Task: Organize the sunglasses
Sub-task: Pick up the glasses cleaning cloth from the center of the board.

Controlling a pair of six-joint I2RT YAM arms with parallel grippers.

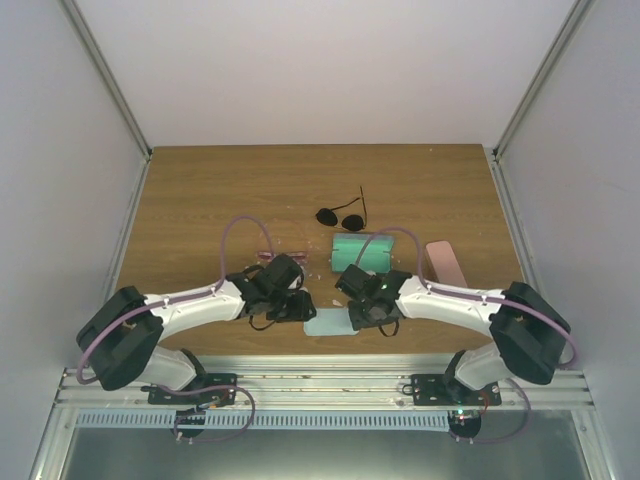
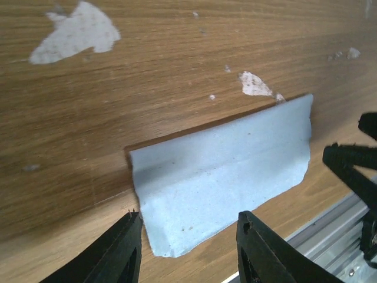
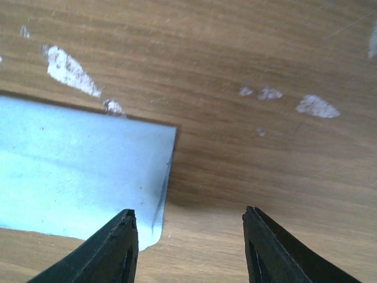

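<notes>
Left hand (image 2: pixel 188 217) and right hand (image 3: pixel 188 211) both spread, empty, seemingly just above blue cloth (image 2: pixel 224 171)

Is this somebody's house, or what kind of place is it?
Probably a robot test booth, not a house: a wooden table boxed in by plain white walls, with a left arm and a right arm bolted to a metal rail at its near edge.
</notes>
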